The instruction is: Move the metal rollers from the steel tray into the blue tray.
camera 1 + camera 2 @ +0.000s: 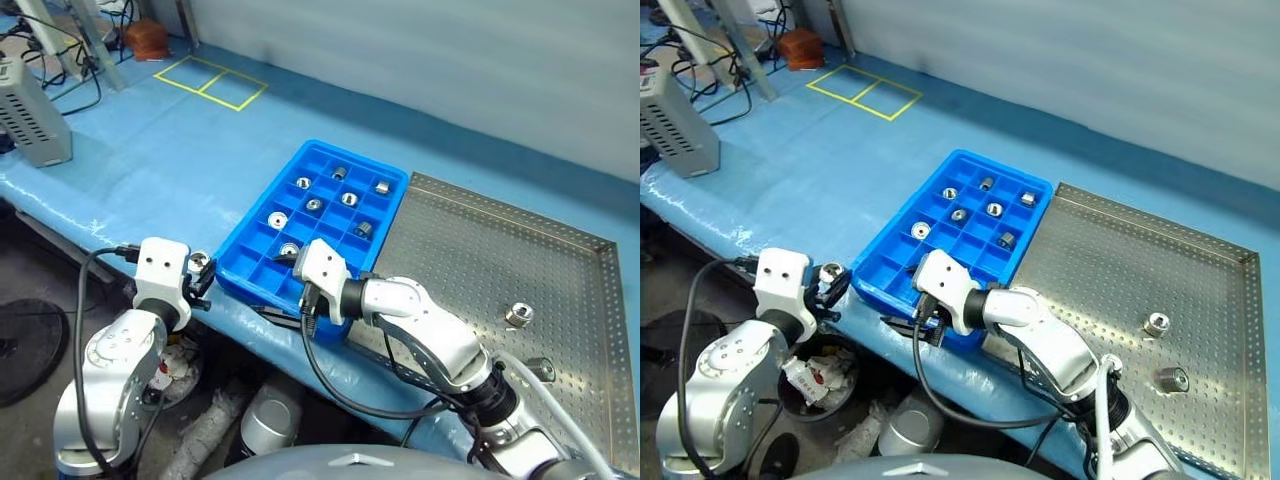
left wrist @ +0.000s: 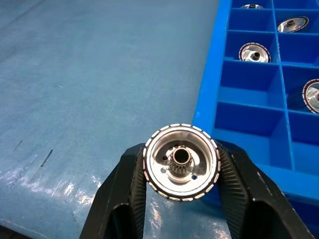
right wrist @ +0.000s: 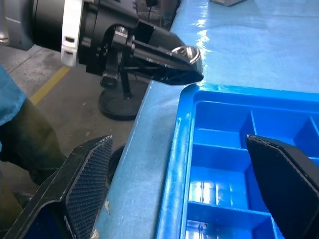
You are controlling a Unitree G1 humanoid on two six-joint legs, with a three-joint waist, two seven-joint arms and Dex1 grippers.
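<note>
Over the table edge: left gripper (image 1: pixel 203 278) clamped on a metal roller (image 1: pixel 199 262), just beside the blue tray (image 1: pixel 247 233).
Head views: the steel tray (image 1: pixel 1110 270), cut off at right, keeps two rollers (image 1: pixel 1156 324); the right gripper (image 1: pixel 915 327) is partly hidden by its own wrist at the blue tray's near rim. Left wrist view: both fingers (image 2: pixel 124 189) press the roller's sides above the blue table cover (image 2: pixel 89 89); four rollers lie in compartments, some cropped. Right wrist view: its fingers (image 3: pixel 84 179) stand wide apart, holding nothing, straddling the tray's rim.

Shiny metal rollers (image 1: pixel 313 205) mostly in blue tray (image 1: pixel 243 237)
</note>
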